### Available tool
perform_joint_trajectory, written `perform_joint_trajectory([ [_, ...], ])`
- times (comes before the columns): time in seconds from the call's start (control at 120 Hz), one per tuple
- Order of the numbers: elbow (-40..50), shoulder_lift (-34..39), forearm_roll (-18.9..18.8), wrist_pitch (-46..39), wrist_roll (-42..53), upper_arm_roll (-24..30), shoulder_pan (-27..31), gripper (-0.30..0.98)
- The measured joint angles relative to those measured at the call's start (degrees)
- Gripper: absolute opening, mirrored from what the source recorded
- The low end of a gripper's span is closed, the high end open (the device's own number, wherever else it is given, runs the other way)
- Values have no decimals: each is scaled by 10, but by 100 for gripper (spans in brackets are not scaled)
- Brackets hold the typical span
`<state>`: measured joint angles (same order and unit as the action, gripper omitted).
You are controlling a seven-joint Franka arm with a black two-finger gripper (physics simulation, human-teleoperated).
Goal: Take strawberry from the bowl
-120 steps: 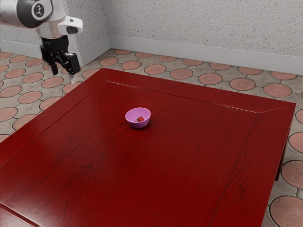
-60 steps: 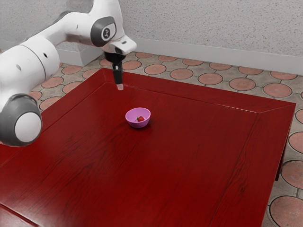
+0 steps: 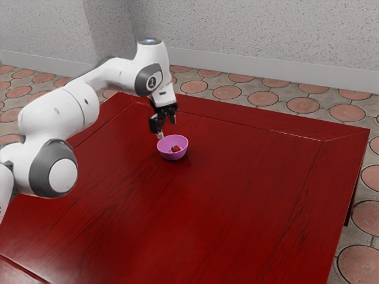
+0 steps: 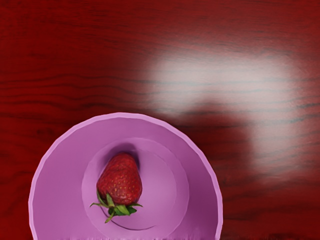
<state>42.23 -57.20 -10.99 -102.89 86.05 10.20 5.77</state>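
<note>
Black two-finger hand (image 3: 166,128) held spread near the rim of a round pink bowl (image 3: 172,155), with a red, green-leaved strawberry (image 4: 120,180) cradled inside

The background is formed by pale grey speckled walls (image 3: 249,29), edged by a plain light skirting. Below them is seen a floor (image 3: 260,97) of round terracotta-coloured pieces set in grey stone. Much of the exterior view is taken up by a glossy dark red wooden counter (image 3: 225,207), its surface marked by dark grain and bordered by a framed edge. On it, beside the bowl, a pale, bright reflection (image 4: 185,75) is shown in the wrist view.

The white, grey-capped arm (image 3: 59,115) is extended over the counter from the exterior view's left. The hand is pointed downward, its two fingers parted and nothing pinched between them. One fingertip is seen against the bowl's rim in the exterior view; whether the rim is touched cannot be told.

The bowl is set upright on the counter. The strawberry is contained in it, laid on its side on the inner base, a little off centre. One end is topped by green leaves (image 4: 117,207), spread against the pink surface.
</note>
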Motion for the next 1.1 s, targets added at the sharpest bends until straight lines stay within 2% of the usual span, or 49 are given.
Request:
perform_joint_trajectory([
  [0.158, -36, -40, -3, -18, 51, 0, 1, 40],
  [0.292, -58, -65, -4, -33, 80, 1, 0, 29],
  [0.783, -104, -126, -4, -67, 146, 1, 1, 36],
  [1.1, -106, -141, -1, -79, 164, 3, 1, 30],
])
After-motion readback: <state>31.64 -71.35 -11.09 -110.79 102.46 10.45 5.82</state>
